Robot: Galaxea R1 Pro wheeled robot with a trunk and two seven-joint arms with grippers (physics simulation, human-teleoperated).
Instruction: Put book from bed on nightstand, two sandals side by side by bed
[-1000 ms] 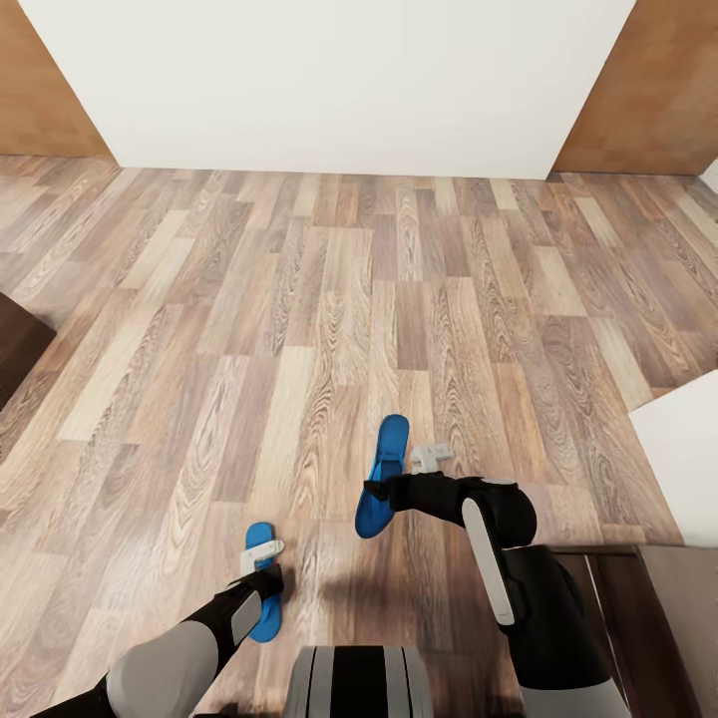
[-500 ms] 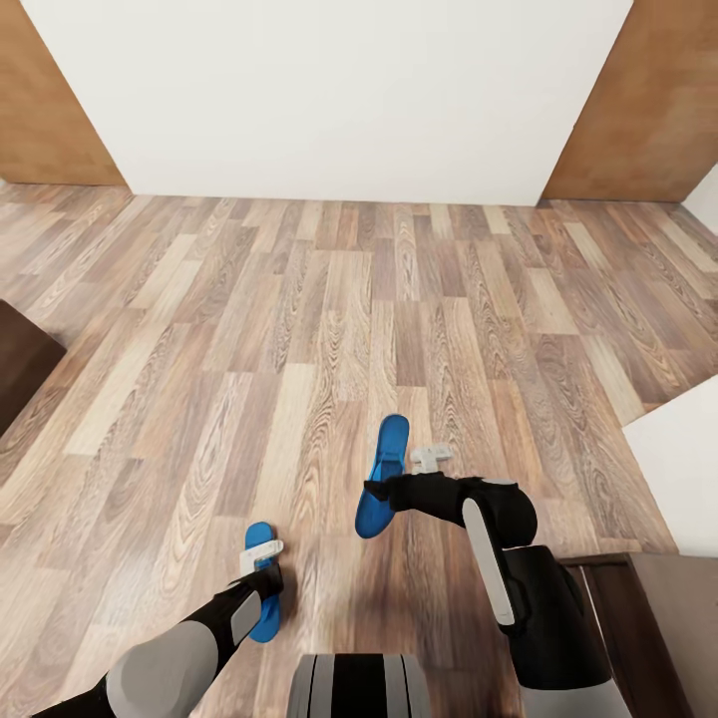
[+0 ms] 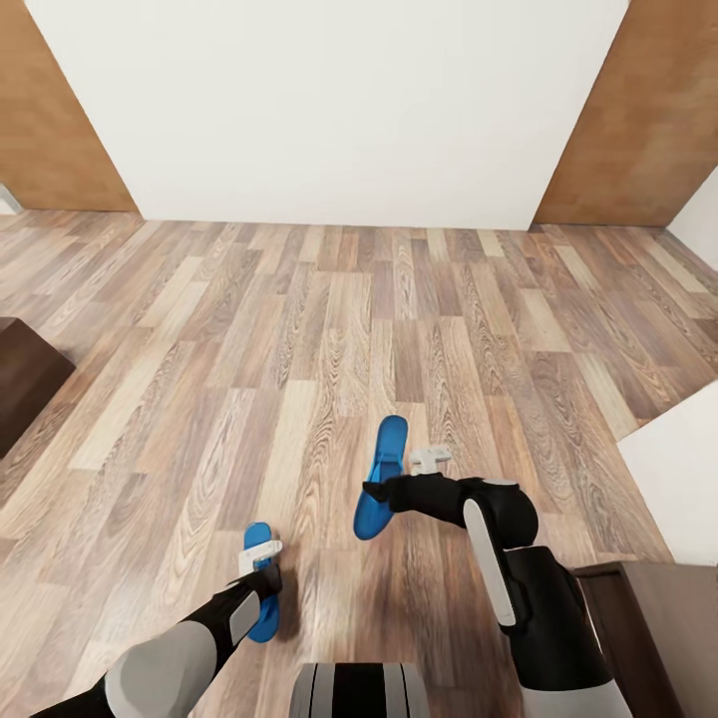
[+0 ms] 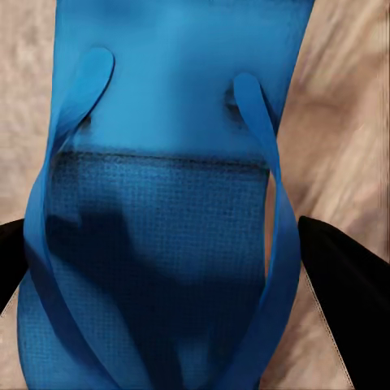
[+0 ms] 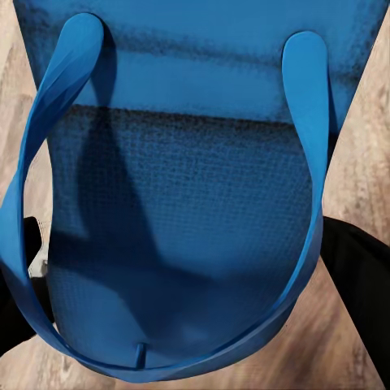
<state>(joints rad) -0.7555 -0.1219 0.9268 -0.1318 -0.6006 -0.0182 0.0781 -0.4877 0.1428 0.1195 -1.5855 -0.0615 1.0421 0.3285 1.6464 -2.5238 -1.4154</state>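
Note:
Two bright blue sandals hang above the wood-plank floor. My left gripper is shut on one sandal low in the head view. My right gripper is shut on the other sandal near the middle. In the left wrist view the sandal lies between black fingers. The right wrist view has its sandal between dark fingers. A corner of the bed's pale mattress juts in at the right. The book is out of view.
A glossy dark brown wooden top sits by my right arm below the mattress corner; I cannot tell if it is a nightstand. Another dark wooden piece is at the left edge. A white wall with brown panels stands ahead.
The whole head view has shifted, so the camera moved: the wall and floor slid down and the dark piece at the left came further in. Both arms hold the sandals as before.

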